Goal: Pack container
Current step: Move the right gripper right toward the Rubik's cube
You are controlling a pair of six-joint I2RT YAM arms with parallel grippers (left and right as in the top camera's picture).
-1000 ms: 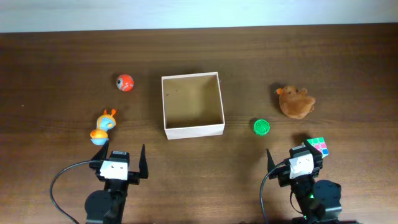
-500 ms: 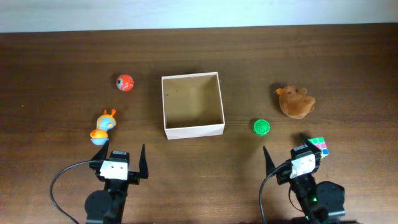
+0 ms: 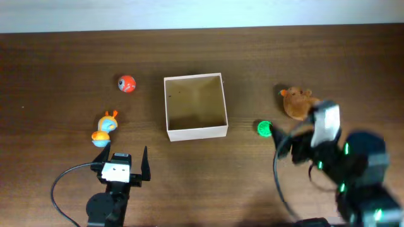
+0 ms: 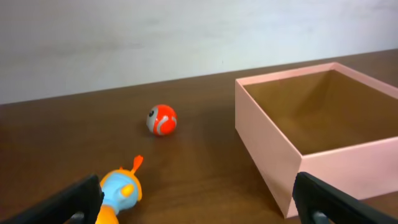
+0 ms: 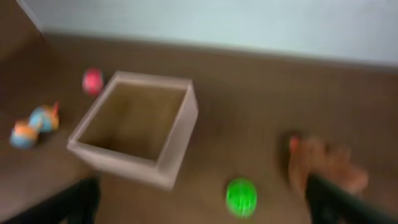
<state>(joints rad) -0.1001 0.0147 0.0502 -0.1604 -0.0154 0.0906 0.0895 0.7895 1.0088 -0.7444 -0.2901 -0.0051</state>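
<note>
Nearest, the left gripper (image 4: 196,190) hangs with jaws spread wide. The right gripper (image 5: 202,186), blurred, is spread too. Beyond them lie a snail toy (image 3: 105,128) on the left and a green ball (image 3: 264,128) on the right. The container (image 3: 197,132) sits mid-table (image 3: 50,63) between them. Farther off are a plush (image 3: 297,102) and a red ball (image 3: 126,83).

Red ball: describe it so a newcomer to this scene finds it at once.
Find the square white-walled container in the middle. Left of it lie two toys. The ball is the farther one, round and red, unlike the nearer blue-and-orange figure.
</note>
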